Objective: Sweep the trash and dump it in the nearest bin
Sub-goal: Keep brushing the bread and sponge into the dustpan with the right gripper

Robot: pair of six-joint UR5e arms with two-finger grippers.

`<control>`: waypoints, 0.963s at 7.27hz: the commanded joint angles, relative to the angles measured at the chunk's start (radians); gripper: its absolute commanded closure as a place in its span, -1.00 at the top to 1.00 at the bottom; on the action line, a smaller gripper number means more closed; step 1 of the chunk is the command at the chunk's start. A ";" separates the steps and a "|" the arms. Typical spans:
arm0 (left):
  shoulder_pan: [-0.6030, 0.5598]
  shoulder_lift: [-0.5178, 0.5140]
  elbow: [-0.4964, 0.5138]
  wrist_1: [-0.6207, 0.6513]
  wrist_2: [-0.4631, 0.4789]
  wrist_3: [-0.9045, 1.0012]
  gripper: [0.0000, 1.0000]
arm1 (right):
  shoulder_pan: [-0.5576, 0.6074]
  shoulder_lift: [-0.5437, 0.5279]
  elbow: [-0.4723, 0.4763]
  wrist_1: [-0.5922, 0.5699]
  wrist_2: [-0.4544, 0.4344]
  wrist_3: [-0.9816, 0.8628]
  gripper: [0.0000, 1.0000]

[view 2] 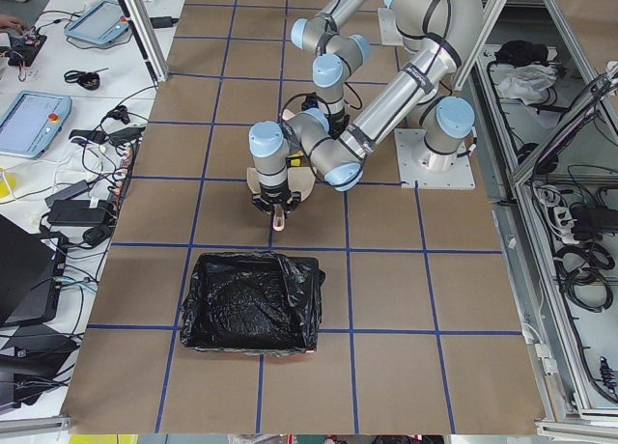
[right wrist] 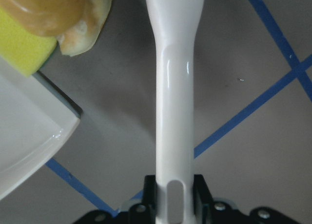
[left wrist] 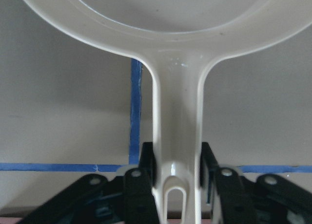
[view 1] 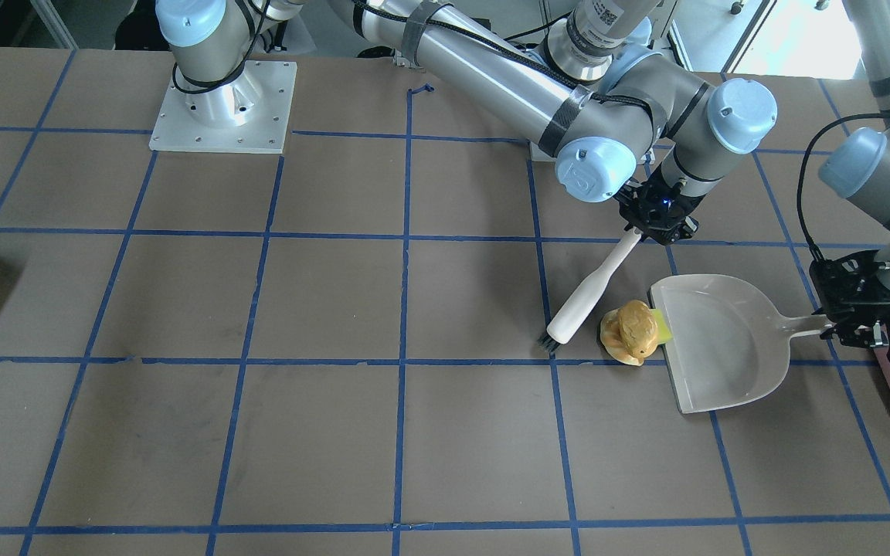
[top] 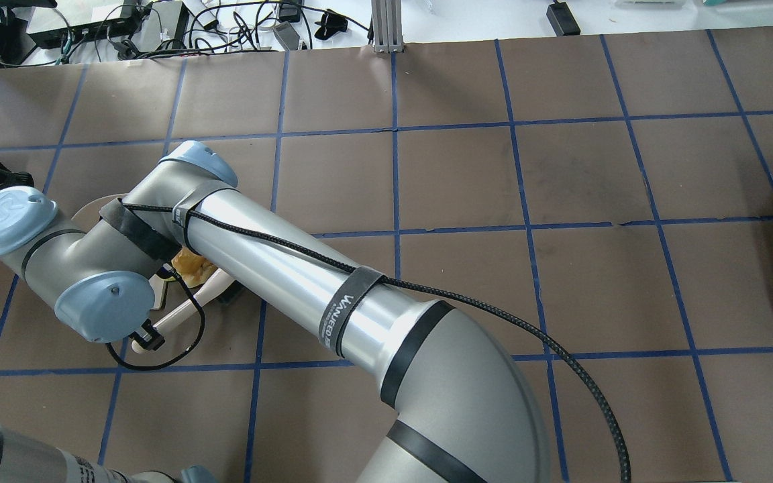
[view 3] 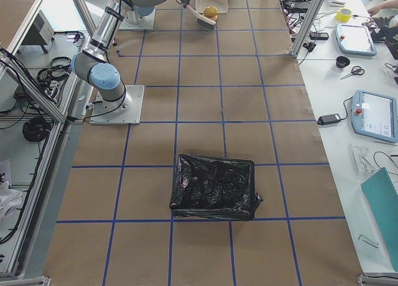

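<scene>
Bin [view 2: 241, 261] just behind dustpan's handle end, nothing dumped yet. Dustpan [view 1: 723, 340] flat on counter [view 1: 337, 432], empty; left fingers [left wrist: 146, 165] clamped on its handle. Brush [view 1: 588, 297] clamped in right fingers [right wrist: 201, 190], bristles down near trash. Trash [view 1: 634, 332] touches pan lip, unswept. Sweep and dump remain.

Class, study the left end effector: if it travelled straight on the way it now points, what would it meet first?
The left end effector is shut on the dustpan handle and points along it. Past the pan's lip, the trash comes first; it seems to sit against that lip.
</scene>
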 commanded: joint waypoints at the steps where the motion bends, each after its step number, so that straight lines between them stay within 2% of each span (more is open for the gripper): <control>1: 0.000 0.000 -0.001 0.001 0.001 -0.002 -1.00 | 0.006 -0.001 -0.002 0.000 0.042 -0.177 -1.00; 4: 0.001 0.002 0.001 0.001 0.003 -0.003 -1.00 | 0.006 0.003 -0.002 -0.017 0.053 -0.591 -1.00; 7: 0.000 0.002 -0.001 0.003 0.001 -0.005 -1.00 | 0.005 0.025 -0.001 -0.107 0.023 -1.002 -1.00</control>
